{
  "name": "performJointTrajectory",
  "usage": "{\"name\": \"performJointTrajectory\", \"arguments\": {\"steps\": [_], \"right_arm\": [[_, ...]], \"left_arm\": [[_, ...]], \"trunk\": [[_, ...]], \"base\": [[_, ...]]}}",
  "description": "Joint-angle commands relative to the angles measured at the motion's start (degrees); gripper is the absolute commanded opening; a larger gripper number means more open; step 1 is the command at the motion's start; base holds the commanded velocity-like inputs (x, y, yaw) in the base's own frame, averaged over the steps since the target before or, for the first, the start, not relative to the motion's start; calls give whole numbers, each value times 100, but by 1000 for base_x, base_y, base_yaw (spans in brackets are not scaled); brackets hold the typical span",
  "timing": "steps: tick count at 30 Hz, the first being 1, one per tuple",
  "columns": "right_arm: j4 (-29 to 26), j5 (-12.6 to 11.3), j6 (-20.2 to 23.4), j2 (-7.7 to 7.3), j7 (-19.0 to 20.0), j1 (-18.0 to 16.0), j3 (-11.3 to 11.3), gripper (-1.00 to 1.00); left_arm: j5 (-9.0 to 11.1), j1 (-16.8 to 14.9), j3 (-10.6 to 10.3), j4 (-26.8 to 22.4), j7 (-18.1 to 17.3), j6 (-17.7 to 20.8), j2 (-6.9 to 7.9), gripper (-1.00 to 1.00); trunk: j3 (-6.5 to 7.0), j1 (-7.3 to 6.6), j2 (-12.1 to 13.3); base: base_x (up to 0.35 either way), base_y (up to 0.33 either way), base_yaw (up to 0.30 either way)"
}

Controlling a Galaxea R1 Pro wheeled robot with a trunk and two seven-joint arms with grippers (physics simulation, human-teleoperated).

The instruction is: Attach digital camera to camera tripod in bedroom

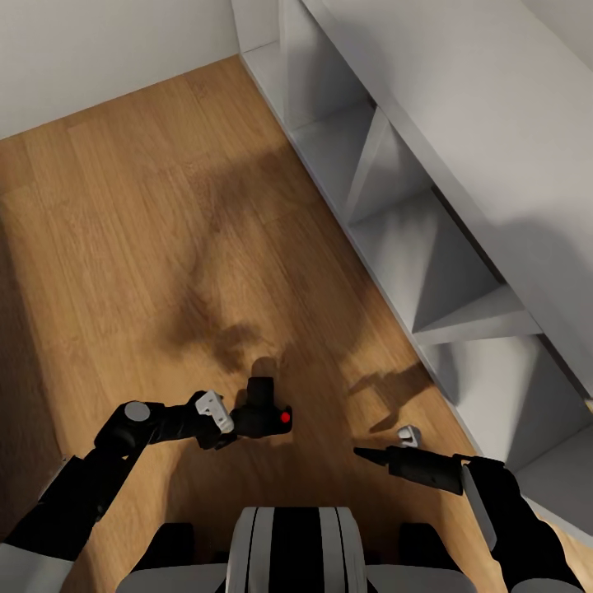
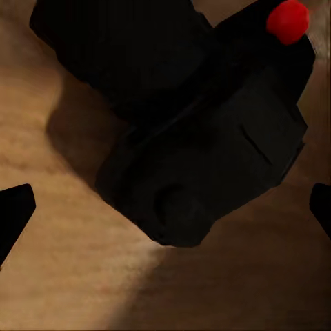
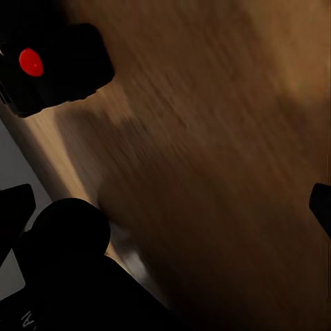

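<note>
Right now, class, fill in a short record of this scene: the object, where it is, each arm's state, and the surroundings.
object: digital camera, black, red button on top
location: at the left gripper, above the wood floor
left fingers: open, tips spread wide of the camera; grasp unclear
right gripper: holds nothing, fingers apart
surroundings: grey shelf unit on the right, white wall behind

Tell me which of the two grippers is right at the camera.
The left gripper, at the head view's left: the digital camera with its red button sits between its spread fingertips. The right gripper points over bare wooden floor, apart from it.
</note>
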Motion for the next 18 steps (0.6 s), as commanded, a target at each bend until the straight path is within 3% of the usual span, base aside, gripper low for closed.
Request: {"name": "performJointTrajectory", "arguments": {"steps": [1, 4, 6, 18], "right_arm": [[3, -34, 26, 0, -4, -1, -2, 100], [12, 70, -93, 0, 0, -1, -5, 100], [14, 130, -136, 1, 5, -1, -6, 100], [16, 194, -177, 1, 17, -1, -15, 100]], "left_arm": [[-31, -2, -6, -8, -25, 1, -36, 100], [-37, -2, -12, 12, -17, -103, -239, 100], [-41, -2, -15, 20, -16, -121, -294, 100], [-47, 0, -36, 29, -23, -140, -329, 100]], "trunk": [[-3, -1, -1], [-3, -1, -1], [-3, -1, -1], [-3, -1, -1]], "base": [[0, 0, 0], [0, 0, 0], [0, 0, 0], [0, 0, 0]]}}
